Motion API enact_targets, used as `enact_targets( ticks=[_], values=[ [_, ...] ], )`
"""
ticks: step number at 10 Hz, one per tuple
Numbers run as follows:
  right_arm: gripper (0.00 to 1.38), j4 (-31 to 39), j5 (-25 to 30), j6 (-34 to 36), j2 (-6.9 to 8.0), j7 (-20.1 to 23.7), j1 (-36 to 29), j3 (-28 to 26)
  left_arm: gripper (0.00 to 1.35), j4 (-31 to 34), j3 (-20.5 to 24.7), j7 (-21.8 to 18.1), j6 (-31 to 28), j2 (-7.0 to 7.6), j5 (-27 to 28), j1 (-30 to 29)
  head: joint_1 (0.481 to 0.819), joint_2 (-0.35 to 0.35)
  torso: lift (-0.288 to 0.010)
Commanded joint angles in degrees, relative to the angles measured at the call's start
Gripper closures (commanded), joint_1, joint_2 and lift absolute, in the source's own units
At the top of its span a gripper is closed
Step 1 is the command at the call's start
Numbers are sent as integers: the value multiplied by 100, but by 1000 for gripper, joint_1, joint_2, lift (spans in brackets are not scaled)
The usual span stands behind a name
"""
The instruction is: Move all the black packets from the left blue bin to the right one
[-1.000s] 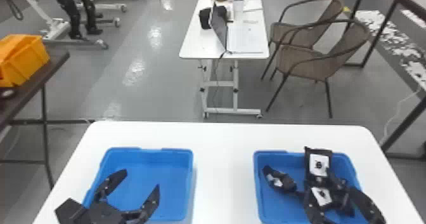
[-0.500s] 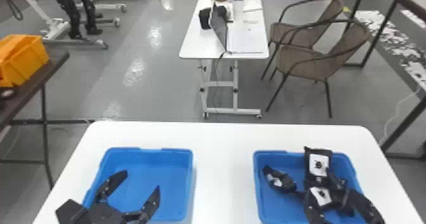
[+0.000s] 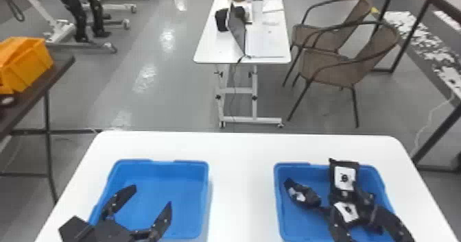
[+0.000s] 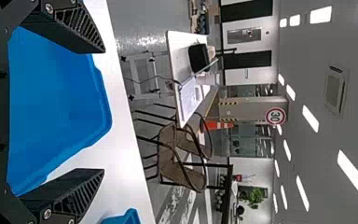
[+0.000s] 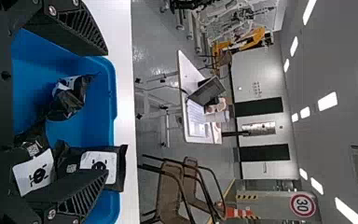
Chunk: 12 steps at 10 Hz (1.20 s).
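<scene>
Over the last second, almost nothing has changed: both arms keep their places, and the packets in the right bin lie the same as before. The left claw [image 3: 151, 195] stays above the left blue plastic bin [image 3: 178, 162], its two flat black fingers wide apart with nothing between them. That bin's visible floor is bare, so I judge the moving work is probably finished.

The right claw [image 3: 354, 208] is also wide and grips nothing, well above the right blue plastic bin [image 3: 277, 203]. In this bin are a crumpled shiny black packet [image 3: 303, 195], on the side nearer to the left bin, and a black packet with a white label [image 3: 344, 176], whose top reaches over the far rim. Nearer lies a second white-labelled packet [image 3: 347, 212]; perhaps one more is beside it, but the claw partly hides this place. The next move should be to draw the right claw back.
</scene>
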<state>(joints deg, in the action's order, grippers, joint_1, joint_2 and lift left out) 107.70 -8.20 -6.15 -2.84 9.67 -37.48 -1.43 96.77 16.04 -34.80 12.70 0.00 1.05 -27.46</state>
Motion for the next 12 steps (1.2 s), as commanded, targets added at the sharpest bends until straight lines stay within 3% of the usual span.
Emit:
enact_targets(
  ticks=[1, 12],
  values=[
    [121, 14, -23, 17, -23, 0, -4, -6, 116, 0, -4, 0, -4, -15, 0, -5, 695, 64, 0],
    [121, 14, -32, 70, -58, 9, 4, 3, 116, 0, -30, 0, -48, -15, 0, -5, 695, 59, 0]
  ],
)
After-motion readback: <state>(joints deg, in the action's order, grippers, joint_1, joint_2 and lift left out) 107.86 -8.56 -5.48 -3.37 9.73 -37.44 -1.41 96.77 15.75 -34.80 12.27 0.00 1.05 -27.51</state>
